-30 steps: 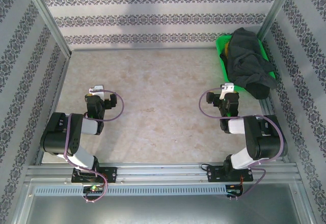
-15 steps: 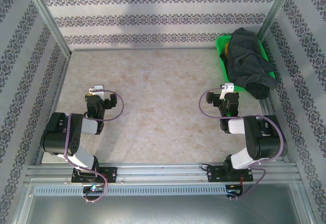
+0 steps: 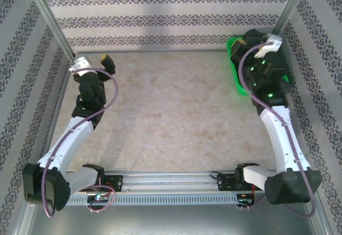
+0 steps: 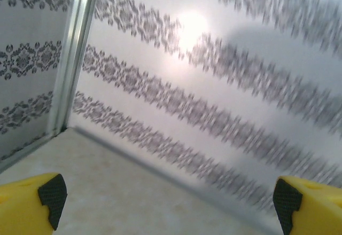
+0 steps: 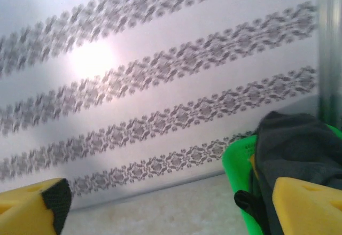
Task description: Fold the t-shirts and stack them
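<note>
Ahead of the left gripper point(image 4: 168, 196), whose jaws stand wide, bare table point(image 4: 133, 192) runs up to the patterned back wall point(image 4: 224, 91), which closes the way; a metal corner post point(image 4: 76, 59) and the side wall hem in its left. Ahead and to the right of the right gripper point(image 5: 170, 197), the green basket point(image 5: 235, 165) heaped with t-shirts point(image 5: 294, 144) blocks passage, with another post point(image 5: 328, 48) behind it; to its left the table lies free as far as the wall.

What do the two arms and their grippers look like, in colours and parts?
The left arm and right arm have white links, black joints and looping purple cables. The left gripper and right gripper have yellow fingers with black pads. Green lights glow on the right wrist.
</note>
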